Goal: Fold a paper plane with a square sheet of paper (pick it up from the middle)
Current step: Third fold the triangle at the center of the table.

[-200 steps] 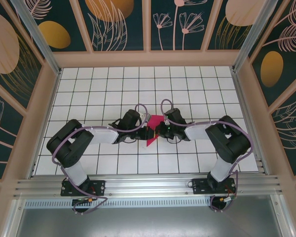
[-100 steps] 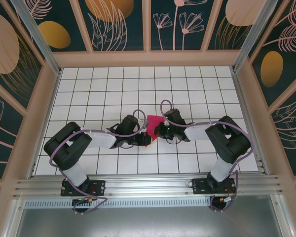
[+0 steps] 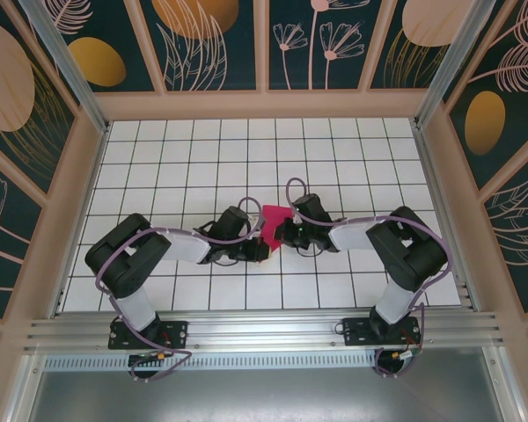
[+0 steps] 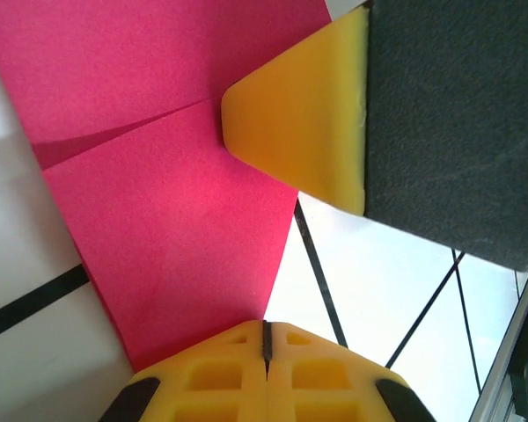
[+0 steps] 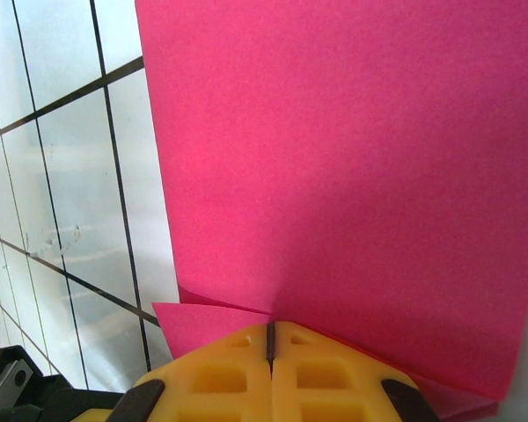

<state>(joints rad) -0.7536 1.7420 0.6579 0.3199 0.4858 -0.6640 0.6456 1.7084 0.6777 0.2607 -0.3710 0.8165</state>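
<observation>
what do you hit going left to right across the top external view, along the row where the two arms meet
left arm's elbow → left arm's wrist → pink paper → right arm's wrist → right arm's elbow

Room: far table (image 3: 246, 149) rows free | Blocked: centre, left gripper (image 3: 260, 250) and right gripper (image 3: 282, 232) pinching square sheet of paper (image 3: 271, 221) | Bounds: walls (image 3: 264, 104)

White table (image 3: 185, 149) ruled in black grid lines, with a folded magenta sheet of paper (image 3: 271, 221) at its centre.
</observation>
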